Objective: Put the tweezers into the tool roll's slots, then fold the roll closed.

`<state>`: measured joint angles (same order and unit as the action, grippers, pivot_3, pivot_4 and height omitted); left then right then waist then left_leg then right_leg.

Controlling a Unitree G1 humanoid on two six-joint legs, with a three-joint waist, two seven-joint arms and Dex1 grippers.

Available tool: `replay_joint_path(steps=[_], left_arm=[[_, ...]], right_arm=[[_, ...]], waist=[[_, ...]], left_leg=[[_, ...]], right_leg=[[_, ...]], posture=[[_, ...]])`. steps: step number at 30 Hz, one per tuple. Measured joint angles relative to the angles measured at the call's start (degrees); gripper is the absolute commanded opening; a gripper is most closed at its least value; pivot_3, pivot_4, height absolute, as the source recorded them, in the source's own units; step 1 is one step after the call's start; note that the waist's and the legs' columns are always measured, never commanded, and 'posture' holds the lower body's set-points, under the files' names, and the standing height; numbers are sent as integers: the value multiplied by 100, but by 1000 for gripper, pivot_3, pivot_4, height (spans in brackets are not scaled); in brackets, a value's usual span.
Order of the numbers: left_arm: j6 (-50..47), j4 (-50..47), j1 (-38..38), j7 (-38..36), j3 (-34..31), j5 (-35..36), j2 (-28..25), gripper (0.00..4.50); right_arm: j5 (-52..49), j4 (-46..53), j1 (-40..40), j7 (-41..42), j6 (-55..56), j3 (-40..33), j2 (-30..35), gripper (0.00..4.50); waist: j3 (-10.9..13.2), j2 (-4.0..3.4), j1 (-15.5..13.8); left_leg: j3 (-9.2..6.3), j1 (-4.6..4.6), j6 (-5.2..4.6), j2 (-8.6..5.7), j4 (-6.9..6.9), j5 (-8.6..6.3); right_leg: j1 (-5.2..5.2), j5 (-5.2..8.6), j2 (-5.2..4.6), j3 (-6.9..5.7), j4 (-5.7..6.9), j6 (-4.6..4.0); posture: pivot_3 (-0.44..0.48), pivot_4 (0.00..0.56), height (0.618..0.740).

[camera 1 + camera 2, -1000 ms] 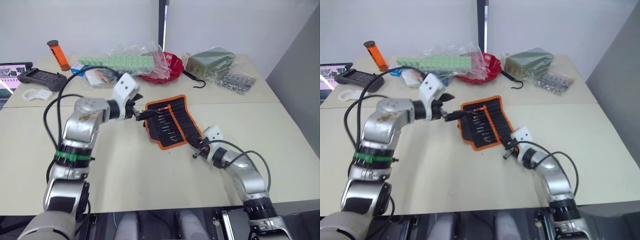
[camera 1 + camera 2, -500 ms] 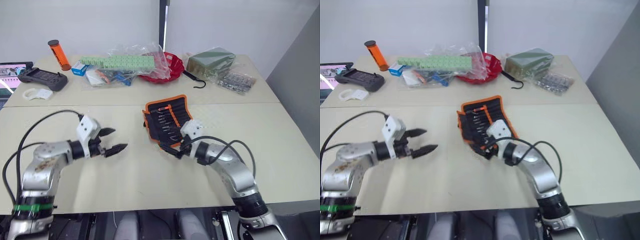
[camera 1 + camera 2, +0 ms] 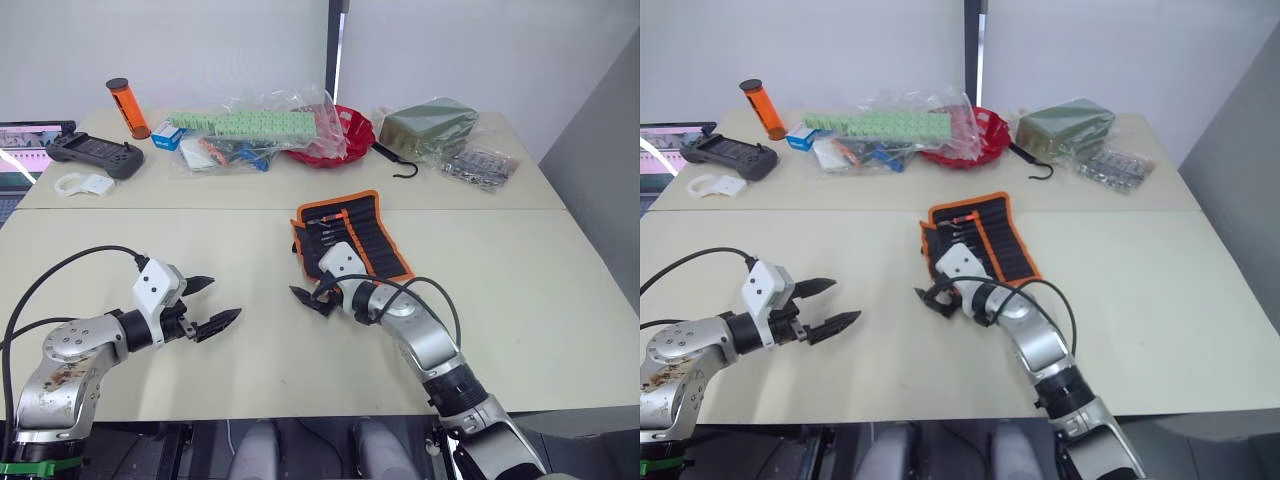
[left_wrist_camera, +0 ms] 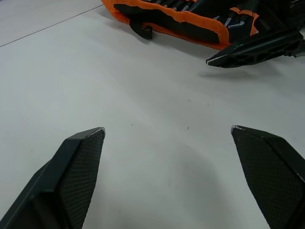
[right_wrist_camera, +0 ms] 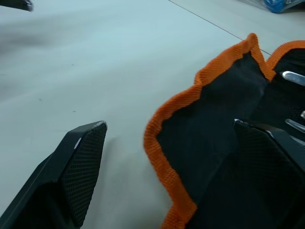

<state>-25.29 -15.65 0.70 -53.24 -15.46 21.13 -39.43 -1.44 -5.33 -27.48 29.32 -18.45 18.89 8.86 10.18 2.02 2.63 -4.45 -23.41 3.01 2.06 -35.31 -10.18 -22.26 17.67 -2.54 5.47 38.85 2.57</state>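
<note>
The tool roll (image 3: 365, 235), black with orange binding, lies unrolled at the table's middle, its left edge (image 5: 167, 148) rumpled and raised. Slim tweezers (image 3: 333, 237) sit in its slots (image 3: 345, 225), and metal tips (image 5: 291, 76) show in the right wrist view. My right gripper (image 3: 306, 297) is open at the roll's near left corner; one finger (image 5: 78, 162) is over bare table and the other (image 5: 271, 157) over the black fabric, so the jaws straddle the orange edge. My left gripper (image 3: 218, 300) hovers open over bare table to the roll's left, holding nothing.
Along the far edge stand a red bowl (image 3: 345, 135), an olive-green bag (image 3: 430, 122), a black hook (image 3: 397, 165), bagged green blocks (image 3: 250, 125), an orange cylinder (image 3: 127, 108) and a black controller (image 3: 95, 153). A seam (image 3: 150, 208) runs across the table.
My left gripper drew back from the roll's left edge to the near left of the table. My right gripper moved from the roll's near right corner to its near left corner and opened.
</note>
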Motion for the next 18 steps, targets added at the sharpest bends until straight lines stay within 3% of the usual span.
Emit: replay_joint_path(steps=[11,18], left_arm=[[385,335,-264,-35,242,-121,-205,4500],[721,847,-802,-331,515,-209,-427,4500]], right_arm=[[12,-343,-251,470,431,-6,-16,26],[-118,-361,-270,1498,985,110,303,26]], waist=[[1,-1,-6],[1,-1,9]], left_leg=[[0,1,0,0,1,0],[0,0,0,1,5,0]], right_leg=[[1,0,1,-2,-2,0],[-1,0,1,-5,-2,0]], posture=[[0,150,740],[0,150,740]])
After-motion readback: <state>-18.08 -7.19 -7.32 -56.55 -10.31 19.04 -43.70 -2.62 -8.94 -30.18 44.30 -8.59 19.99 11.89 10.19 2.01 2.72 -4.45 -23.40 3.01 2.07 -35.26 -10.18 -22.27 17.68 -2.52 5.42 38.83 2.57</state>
